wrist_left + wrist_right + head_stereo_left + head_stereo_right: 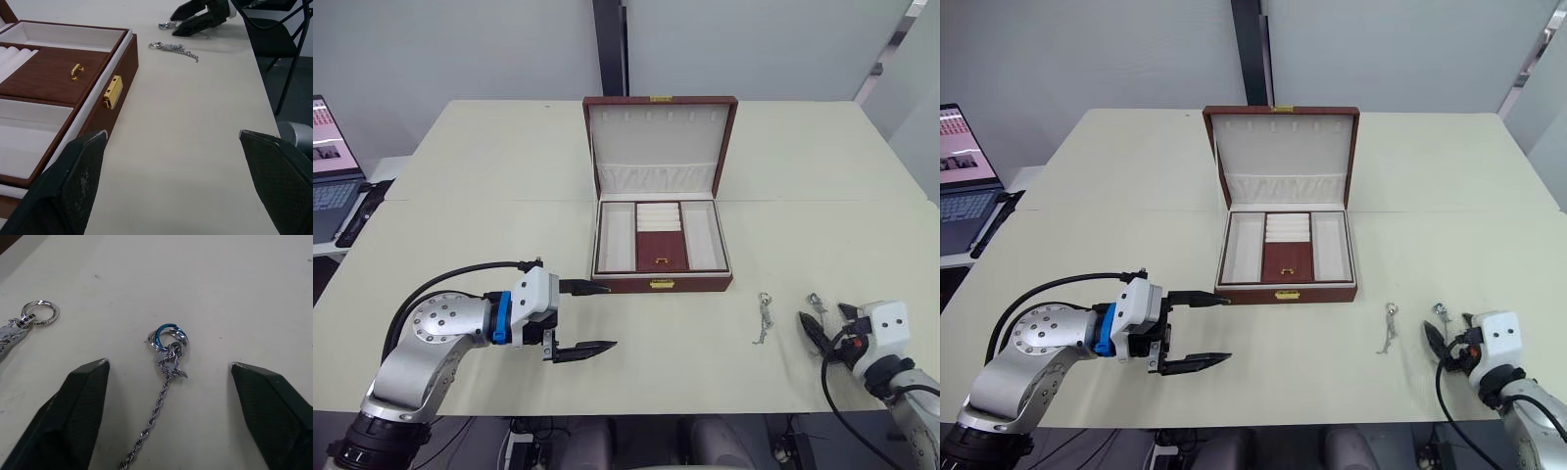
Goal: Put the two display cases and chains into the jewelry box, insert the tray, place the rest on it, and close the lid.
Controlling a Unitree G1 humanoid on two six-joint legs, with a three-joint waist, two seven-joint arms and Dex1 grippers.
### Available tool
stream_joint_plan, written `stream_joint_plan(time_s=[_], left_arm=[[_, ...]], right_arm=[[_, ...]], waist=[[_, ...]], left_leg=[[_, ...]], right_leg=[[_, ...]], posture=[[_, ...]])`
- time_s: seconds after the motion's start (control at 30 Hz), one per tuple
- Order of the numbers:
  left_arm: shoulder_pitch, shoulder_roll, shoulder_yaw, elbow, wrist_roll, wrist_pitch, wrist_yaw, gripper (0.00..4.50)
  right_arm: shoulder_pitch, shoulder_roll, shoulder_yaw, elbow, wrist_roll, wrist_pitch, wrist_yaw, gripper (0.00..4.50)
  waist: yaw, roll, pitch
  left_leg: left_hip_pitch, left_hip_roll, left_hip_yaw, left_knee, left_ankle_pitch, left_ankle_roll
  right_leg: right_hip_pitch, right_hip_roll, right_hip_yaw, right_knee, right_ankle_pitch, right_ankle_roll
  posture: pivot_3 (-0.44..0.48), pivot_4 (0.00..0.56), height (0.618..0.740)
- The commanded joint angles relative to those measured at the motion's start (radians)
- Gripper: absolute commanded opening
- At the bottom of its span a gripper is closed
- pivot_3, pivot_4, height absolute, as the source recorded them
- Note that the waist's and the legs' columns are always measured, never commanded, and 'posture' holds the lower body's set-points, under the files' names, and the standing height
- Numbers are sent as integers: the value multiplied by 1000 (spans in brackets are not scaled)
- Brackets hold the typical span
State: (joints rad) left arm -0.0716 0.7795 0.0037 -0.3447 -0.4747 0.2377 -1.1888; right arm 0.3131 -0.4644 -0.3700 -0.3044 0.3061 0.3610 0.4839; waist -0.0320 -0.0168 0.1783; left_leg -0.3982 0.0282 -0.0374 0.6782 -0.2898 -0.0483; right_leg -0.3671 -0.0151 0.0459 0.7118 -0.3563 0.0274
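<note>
I see the box [660, 211] open at mid-table, lid up, tray seated inside. My left gripper [592, 319] is spread just before its front. My right gripper [171, 377], spread, straddles one chain [166, 362]; the second chain [764, 318] lies beside.

Camera layout: two head views and two wrist views.
Head views look down over the table [509, 186] and open jewelry box [658, 196]; the left wrist view skims low past the box toward the chains [173, 47], seen close from the right wrist.
</note>
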Motion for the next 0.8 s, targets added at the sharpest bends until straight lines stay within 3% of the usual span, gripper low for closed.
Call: stream_joint_plan(time_s=[0.03,0.43,0.8], left_arm=[[4,-6,-3,-19,-1,-14,3,4500],[20,-9,10,-25,-2,-18,8,4500],[5,-11,4,-32,-8,2,26,4500]], right_arm=[[4,2,-1,11,1,14,-11,2863],[5,-3,-6,-3,9,32,-14,110],[-4,-6,-64,-64,128,30,44,82]], waist=[[0,0,0],[1,0,0],[0,0,0]], left_leg=[[0,0,0,0,0,0],[0,0,-1,0,0,0],[0,0,-1,0,0,0]], right_leg=[[0,0,0,0,0,0],[0,0,0,0,0,0],[0,0,0,0,0,0]], posture=[[0,150,740],[0,150,740],[0,150,740]])
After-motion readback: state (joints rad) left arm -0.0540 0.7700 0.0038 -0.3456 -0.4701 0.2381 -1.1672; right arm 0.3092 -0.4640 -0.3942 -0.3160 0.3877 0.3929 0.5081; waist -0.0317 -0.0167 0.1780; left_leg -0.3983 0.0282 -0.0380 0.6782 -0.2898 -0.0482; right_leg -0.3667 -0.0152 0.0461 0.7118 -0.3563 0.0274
